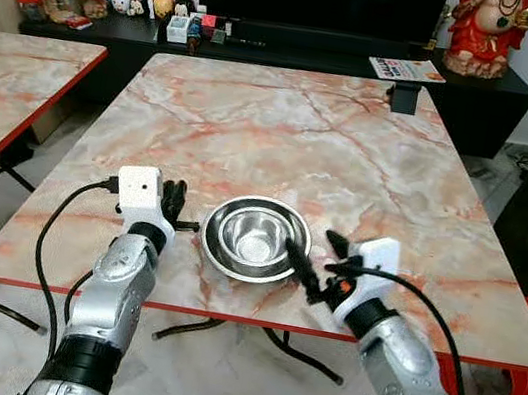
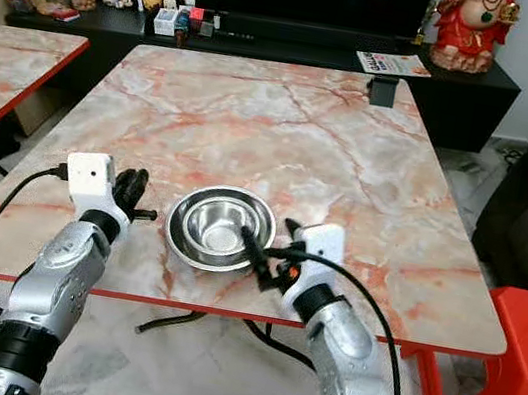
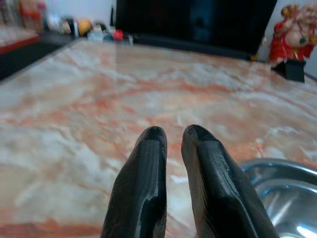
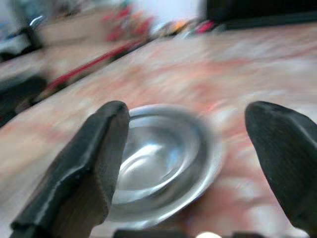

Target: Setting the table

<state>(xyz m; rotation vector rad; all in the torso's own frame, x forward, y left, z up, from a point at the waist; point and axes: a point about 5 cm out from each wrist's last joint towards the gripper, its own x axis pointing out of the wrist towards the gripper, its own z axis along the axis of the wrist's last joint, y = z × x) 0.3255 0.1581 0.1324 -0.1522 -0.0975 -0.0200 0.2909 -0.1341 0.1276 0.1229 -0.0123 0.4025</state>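
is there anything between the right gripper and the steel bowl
Nothing visible. The right gripper is open right at the steel bowl's right rim, with only bare marble table around it. The left gripper, fingers close together, is on the bowl's other side.

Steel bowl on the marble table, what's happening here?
The steel bowl sits near the front edge of the marble table. The right end effector is open beside the bowl's right rim, holding nothing. The left end effector, fingers nearly together, is just left of the bowl.
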